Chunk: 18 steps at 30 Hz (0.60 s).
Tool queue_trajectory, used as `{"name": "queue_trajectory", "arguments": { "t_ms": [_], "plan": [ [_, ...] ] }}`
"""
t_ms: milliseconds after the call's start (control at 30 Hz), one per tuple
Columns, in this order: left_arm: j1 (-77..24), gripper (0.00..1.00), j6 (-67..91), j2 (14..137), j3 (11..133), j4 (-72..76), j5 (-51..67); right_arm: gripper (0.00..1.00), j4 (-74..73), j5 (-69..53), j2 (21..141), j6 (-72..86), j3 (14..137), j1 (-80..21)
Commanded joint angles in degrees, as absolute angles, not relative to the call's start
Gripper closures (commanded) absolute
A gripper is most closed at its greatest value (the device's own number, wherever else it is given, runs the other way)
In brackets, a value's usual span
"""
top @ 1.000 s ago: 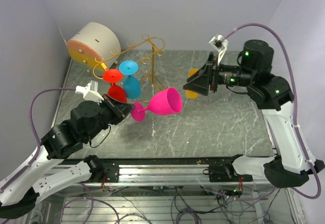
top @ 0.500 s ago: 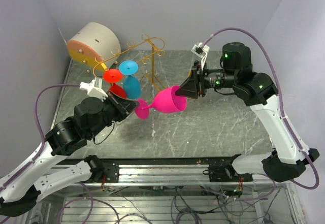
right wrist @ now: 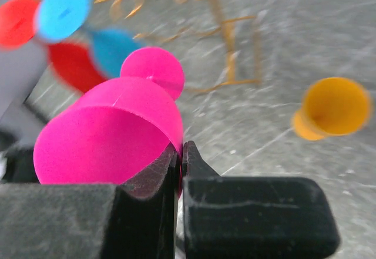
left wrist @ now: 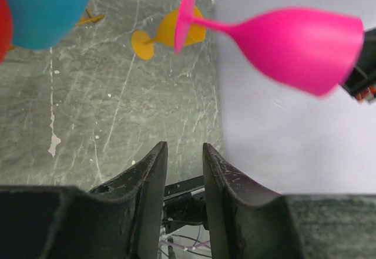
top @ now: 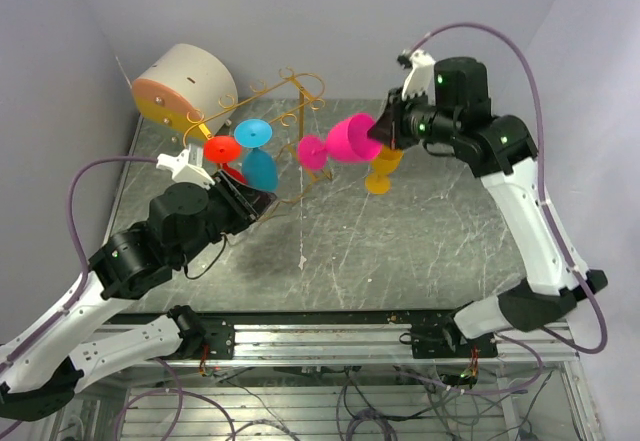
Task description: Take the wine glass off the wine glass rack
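A pink wine glass point(top: 345, 141) hangs in the air, lying sideways, right of the gold wire wine glass rack point(top: 297, 111). My right gripper point(top: 383, 133) is shut on its rim, one finger inside the bowl point(right wrist: 111, 130) and one outside, meeting at the right gripper point(right wrist: 180, 147). The left gripper point(top: 262, 204) sits high by the rack, open and empty. In the left wrist view the pink wine glass point(left wrist: 294, 41) floats well above the left gripper point(left wrist: 184, 153). A blue glass point(top: 258, 166) and a red glass point(top: 222, 151) hang from the rack rails.
An orange glass point(top: 380, 176) stands upright on the marble table point(top: 430, 231), below the pink one. A cream drum with an orange face point(top: 185, 86) stands at the back left, behind the rack. Walls close in at the back and both sides.
The right gripper closed on the pink glass's rim and carried it toward the back. The left gripper let go of its stem end and opened, staying by the rack.
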<state>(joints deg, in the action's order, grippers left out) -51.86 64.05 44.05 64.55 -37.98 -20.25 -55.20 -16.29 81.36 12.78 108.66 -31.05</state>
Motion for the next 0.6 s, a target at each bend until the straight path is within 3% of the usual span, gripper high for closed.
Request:
{"name": "queue_trajectory", "arguments": {
  "t_ms": [0, 267, 567],
  "plan": [
    [-51.9, 0.59, 61.5, 43.1, 67.4, -41.1, -24.2, 1.0, -55.6, -3.3, 87.0, 16.4, 115.6, -24.1],
    [-51.9, 0.6, 53.9, 44.7, 71.5, -45.1, -25.0, 1.0, -58.0, 8.8, 99.9, 19.6, 129.8, -9.7],
    [-51.9, 0.62, 43.6, 44.0, 76.5, -48.9, -31.2, 1.0, -53.0, 8.0, 103.2, 20.7, 114.1, 0.2]
  ]
}}
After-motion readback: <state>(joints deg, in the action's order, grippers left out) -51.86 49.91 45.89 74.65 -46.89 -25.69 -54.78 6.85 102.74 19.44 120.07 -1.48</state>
